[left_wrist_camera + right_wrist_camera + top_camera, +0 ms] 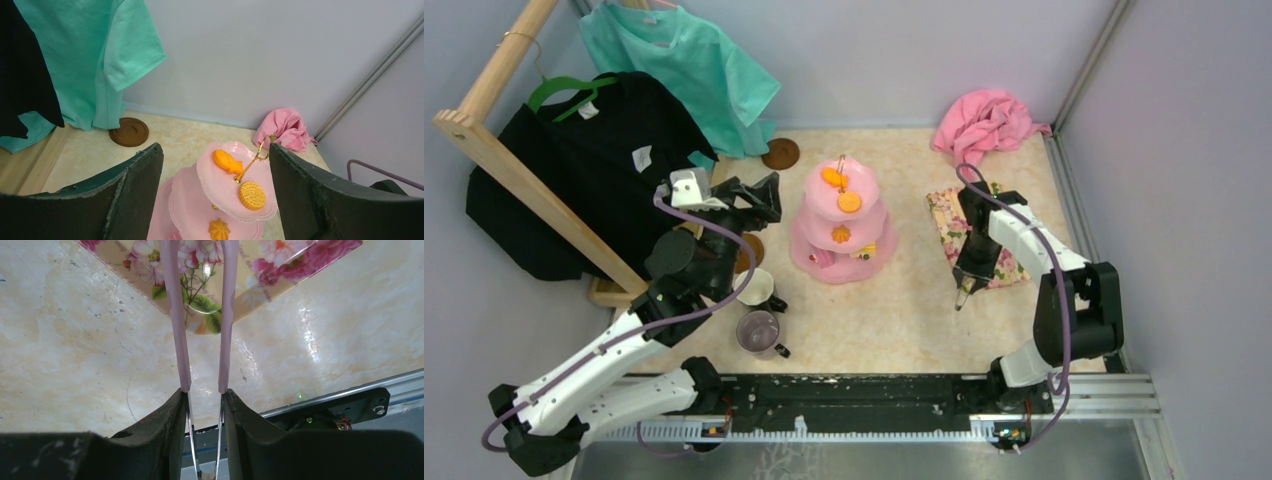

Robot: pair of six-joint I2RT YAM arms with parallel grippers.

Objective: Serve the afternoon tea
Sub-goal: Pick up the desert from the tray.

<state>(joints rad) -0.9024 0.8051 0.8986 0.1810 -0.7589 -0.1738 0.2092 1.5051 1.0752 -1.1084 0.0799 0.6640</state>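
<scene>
The pink three-tier cake stand (816,213) with its gold loop (252,159) stands mid-table, carrying an orange fish snack (227,161), a round yellow biscuit (252,195) and a star-shaped one (219,230). My left gripper (766,200) hangs open just left of the stand's top tier, nothing between its fingers. A white mug (754,287) and a grey-purple mug (759,330) sit near the left arm. One brown saucer (780,153) lies at the back. My right gripper (205,392) is shut on pink-handled metal tongs (180,340), whose arms stand apart, above the tabletop beside the mat.
A floral mat (949,215) lies under the right arm and a pink cloth (984,120) is bunched at the back right. A wooden rack (514,170) with a black and a teal shirt fills the left side. The arms' rail (874,400) runs along the near edge.
</scene>
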